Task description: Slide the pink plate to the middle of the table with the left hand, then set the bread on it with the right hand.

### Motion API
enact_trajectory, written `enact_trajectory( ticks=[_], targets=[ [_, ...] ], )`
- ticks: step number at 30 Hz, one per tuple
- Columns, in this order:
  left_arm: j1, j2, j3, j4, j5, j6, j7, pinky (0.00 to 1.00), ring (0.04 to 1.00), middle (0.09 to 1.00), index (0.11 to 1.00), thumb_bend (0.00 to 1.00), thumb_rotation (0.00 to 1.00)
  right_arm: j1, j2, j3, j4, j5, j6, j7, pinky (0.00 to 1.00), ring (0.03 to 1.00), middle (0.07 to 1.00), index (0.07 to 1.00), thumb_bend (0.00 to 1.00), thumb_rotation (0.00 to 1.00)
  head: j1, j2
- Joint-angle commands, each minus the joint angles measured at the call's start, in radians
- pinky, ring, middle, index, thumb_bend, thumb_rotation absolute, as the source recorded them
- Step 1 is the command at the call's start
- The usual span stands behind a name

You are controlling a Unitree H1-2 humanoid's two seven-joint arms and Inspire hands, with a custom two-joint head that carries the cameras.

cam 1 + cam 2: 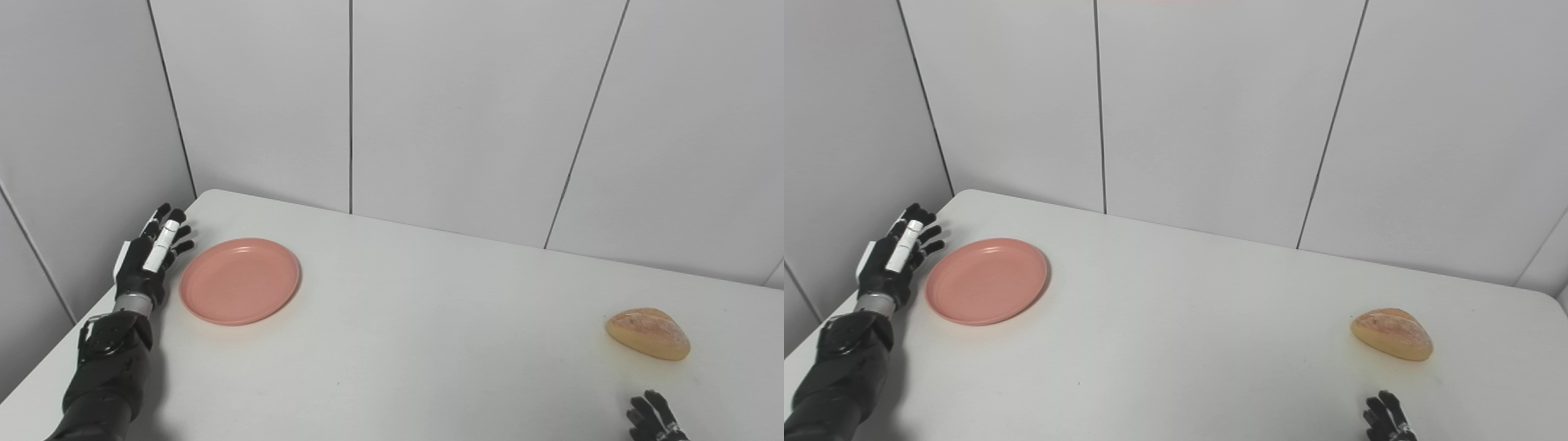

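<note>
- Right hand [655, 419] at the bottom edge, only fingertips visible, apart, holding nothing; the right eye view shows less of it.
- Bread [649, 332] lies on the table [429, 343], near, just beyond this hand.
- Left hand [150, 257], fingers spread and empty, just beside the pink plate [239, 280] at far left; contact unclear.

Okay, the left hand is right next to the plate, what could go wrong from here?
1. The left hand stands open at the outer edge of the pink plate, near the table's left edge. A glancing push might spin the plate instead of sliding it to the middle.
2. The bread lies far right, close to the right hand. If the plate stops short, the reach grows longer.
</note>
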Motion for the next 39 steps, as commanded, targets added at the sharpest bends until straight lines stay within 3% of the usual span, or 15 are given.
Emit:
enact_trajectory(
  ticks=[1, 6, 11, 17, 18, 20, 29, 39],
  targets=[
    [-0.062, 0.022, 0.001, 0.017, -0.006, -0.032, -0.004, 0.87, 0.879, 0.905, 0.931, 0.84, 0.66, 0.010, -0.007, 0.005, -0.024, -0.006, 0.030, 0.005, 0.97, 0.920, 0.901, 0.904, 0.79, 0.91, -0.002, 0.002],
    [-0.052, 0.009, -0.035, 0.049, 0.016, -0.080, -0.008, 0.78, 0.852, 0.885, 0.929, 0.86, 0.72, 0.012, -0.011, 0.009, -0.033, -0.004, 0.037, 0.006, 0.97, 0.919, 0.899, 0.913, 0.78, 0.92, -0.004, 0.006],
    [-0.047, 0.002, -0.034, 0.085, 0.007, -0.074, -0.023, 0.73, 0.855, 0.865, 0.906, 0.91, 0.70, 0.016, -0.011, 0.012, -0.042, -0.001, 0.042, 0.004, 0.97, 0.914, 0.893, 0.912, 0.78, 0.91, -0.007, 0.015],
    [-0.038, -0.006, -0.032, 0.117, -0.006, -0.097, -0.088, 0.74, 0.849, 0.864, 0.907, 0.98, 0.69, 0.017, -0.004, 0.013, -0.053, 0.004, 0.061, -0.004, 0.94, 0.902, 0.881, 0.908, 0.79, 0.90, -0.011, 0.021],
    [-0.035, -0.007, -0.031, 0.118, -0.012, -0.097, -0.106, 0.80, 0.881, 0.894, 0.933, 0.97, 0.69, 0.017, -0.005, 0.014, -0.051, 0.005, 0.060, -0.003, 0.95, 0.902, 0.880, 0.911, 0.79, 0.90, -0.011, 0.021],
    [-0.028, -0.011, -0.029, 0.113, -0.020, -0.099, -0.129, 0.83, 0.895, 0.908, 0.947, 0.98, 0.69, 0.016, -0.006, 0.015, -0.049, 0.006, 0.058, 0.000, 0.95, 0.904, 0.881, 0.915, 0.79, 0.90, -0.012, 0.022],
    [0.014, -0.051, -0.022, -0.005, -0.050, -0.082, -0.153, 0.84, 0.917, 0.937, 0.950, 0.91, 0.69, 0.011, -0.004, 0.018, -0.049, 0.002, 0.065, -0.003, 0.95, 0.898, 0.873, 0.914, 0.79, 0.90, -0.016, 0.026],
    [0.063, -0.081, -0.039, -0.169, -0.045, -0.020, -0.150, 0.75, 0.897, 0.923, 0.947, 0.84, 0.70, 0.008, 0.001, 0.021, -0.053, 0.000, 0.077, -0.012, 0.92, 0.884, 0.860, 0.905, 0.79, 0.89, -0.023, 0.030]
  ],
)
